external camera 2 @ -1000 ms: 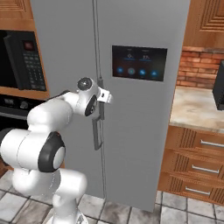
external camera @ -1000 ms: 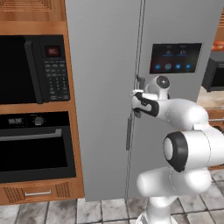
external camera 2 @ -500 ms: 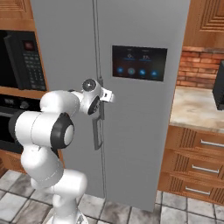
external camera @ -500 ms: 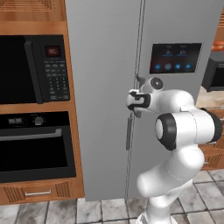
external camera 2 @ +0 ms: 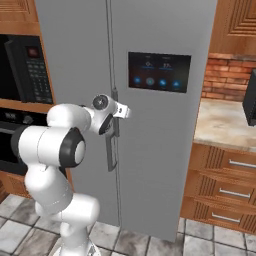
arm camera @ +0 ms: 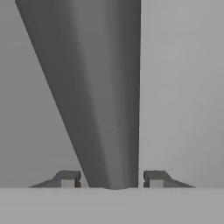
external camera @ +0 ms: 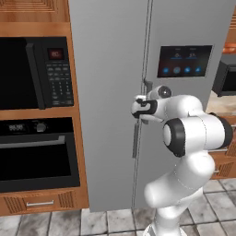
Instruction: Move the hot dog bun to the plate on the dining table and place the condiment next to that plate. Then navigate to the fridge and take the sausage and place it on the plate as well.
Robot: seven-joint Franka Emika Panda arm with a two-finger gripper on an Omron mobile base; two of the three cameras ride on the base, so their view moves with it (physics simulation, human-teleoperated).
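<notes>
Fridge (external camera: 106, 92) stands tall, grey, doors shut, between the black microwave (external camera: 34, 73) and a wooden-drawer surface (external camera 2: 225, 125). Big rigid door, likely heavy, probably a seal to break, so a firm steady pull. Best hold is the vertical door handle (arm camera: 105, 100), a stiff smooth bar, maybe slippery. Hand (arm camera: 112, 179) sits on it, fingers narrowed to either side of the bar, a small gap left, so not quite clamped by the look.
</notes>
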